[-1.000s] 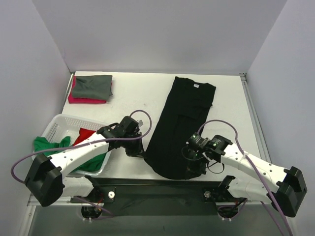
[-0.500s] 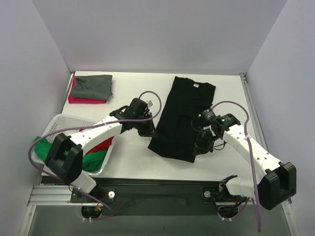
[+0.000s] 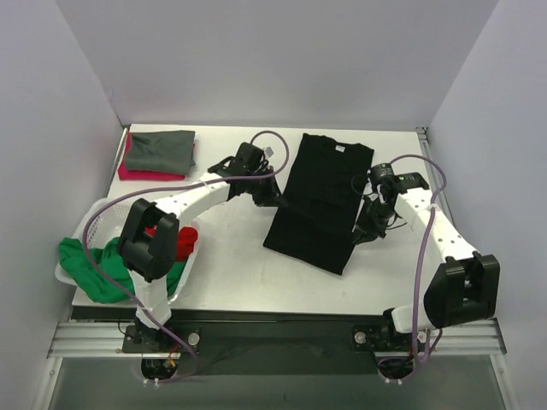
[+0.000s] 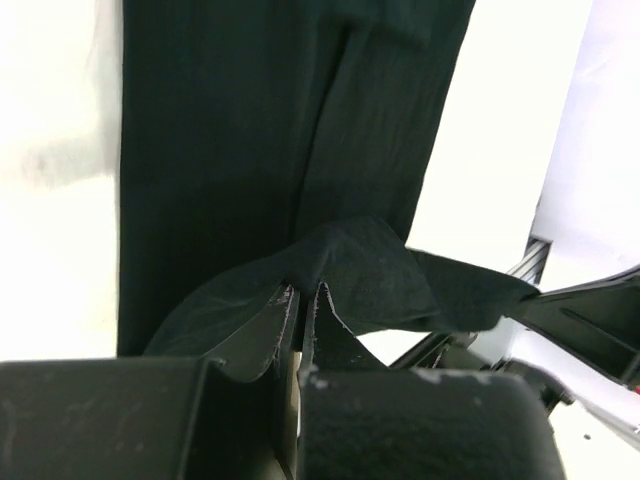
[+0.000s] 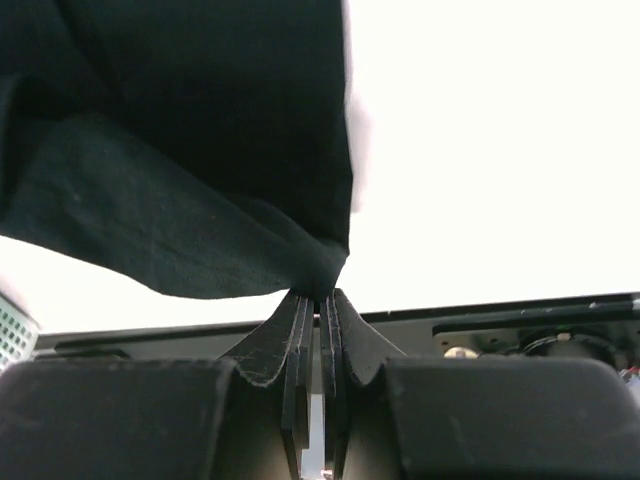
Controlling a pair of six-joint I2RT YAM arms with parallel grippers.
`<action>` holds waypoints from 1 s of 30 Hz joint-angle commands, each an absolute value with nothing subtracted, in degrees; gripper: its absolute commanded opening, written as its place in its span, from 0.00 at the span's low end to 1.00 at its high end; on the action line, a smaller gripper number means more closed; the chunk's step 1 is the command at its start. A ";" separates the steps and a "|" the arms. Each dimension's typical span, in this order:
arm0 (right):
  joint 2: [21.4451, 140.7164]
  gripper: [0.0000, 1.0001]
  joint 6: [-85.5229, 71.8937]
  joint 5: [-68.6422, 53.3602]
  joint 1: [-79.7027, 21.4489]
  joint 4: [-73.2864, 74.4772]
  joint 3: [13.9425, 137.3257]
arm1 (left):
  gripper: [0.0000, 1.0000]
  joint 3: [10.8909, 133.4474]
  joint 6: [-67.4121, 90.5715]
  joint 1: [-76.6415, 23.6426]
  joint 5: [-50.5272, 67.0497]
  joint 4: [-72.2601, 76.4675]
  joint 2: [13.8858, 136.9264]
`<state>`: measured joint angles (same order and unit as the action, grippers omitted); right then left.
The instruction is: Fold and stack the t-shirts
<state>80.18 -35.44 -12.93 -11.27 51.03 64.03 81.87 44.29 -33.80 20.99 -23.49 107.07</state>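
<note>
Clamping the black t-shirt (image 3: 318, 205) by its lifted edge: left hand (image 3: 275, 198) and right hand (image 3: 367, 232) (both pinched tight on cloth). The rest drapes on the table (image 3: 231, 265).

Both arms have glossy white shell links and black joint housings.
- Left arm (image 3: 198, 198): large black block (image 3: 149, 241) at 8 o'clock overhead.
- Right arm (image 3: 438, 232): matching block (image 3: 461, 295) at 4 o'clock.
- A purple cable (image 3: 270, 132) loops loose outside each arm.
- Fingers (image 4: 262, 335) are matt black, tapering to thin blades with pale, scuffed edges.

White table (image 3: 231, 282) enclosed by plain pale grey walls (image 3: 282, 60), evenly lit.
</note>
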 commanded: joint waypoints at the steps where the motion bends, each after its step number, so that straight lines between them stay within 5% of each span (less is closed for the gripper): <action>1: 82.44 0.00 -30.94 -10.63 -8.36 52.82 67.49 | 0.00 88.58 43.24 -32.87 23.46 -20.83 110.20; 30: 112.93 0.00 -23.12 -10.37 -0.70 50.10 90.17 | 0.00 107.66 40.78 -28.83 24.26 -22.15 128.32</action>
<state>111.26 -24.45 -11.35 -1.37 47.75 86.76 104.07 42.15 -29.74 24.29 -23.09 127.79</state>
